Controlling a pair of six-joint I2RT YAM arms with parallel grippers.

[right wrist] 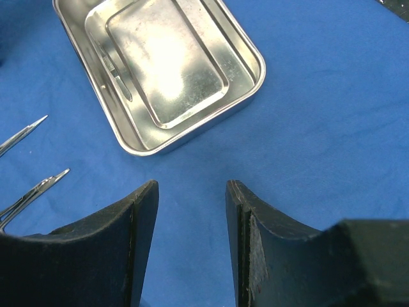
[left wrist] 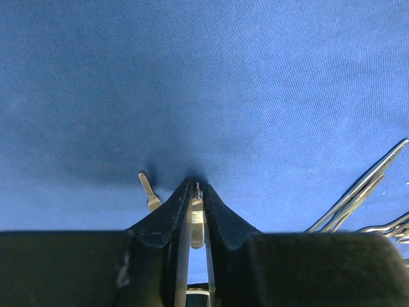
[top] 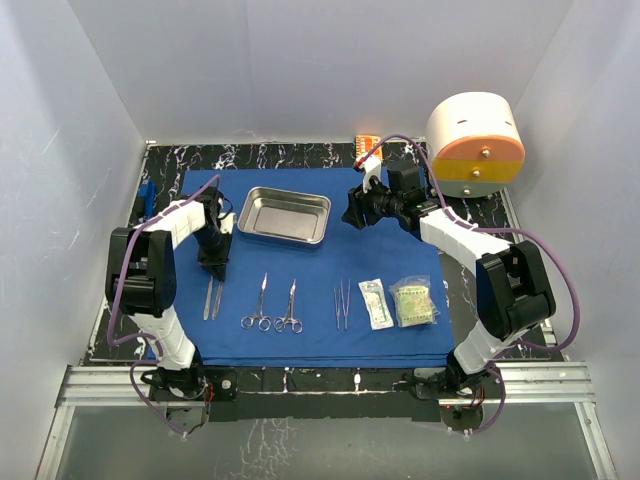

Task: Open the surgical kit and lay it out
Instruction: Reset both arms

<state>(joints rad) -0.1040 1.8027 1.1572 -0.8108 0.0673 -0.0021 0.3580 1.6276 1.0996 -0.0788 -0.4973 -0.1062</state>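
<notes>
Left hand (left wrist: 197, 185) closed over the end of a scalpel handle at the blue drape (left wrist: 204, 77); pinched cloth could drag nearby forceps (top: 262, 302). Right hand (right wrist: 192, 211) released, empty.

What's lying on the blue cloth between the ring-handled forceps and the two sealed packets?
Two pairs of tweezers, side by side on the blue cloth; the top view shows them.
</notes>
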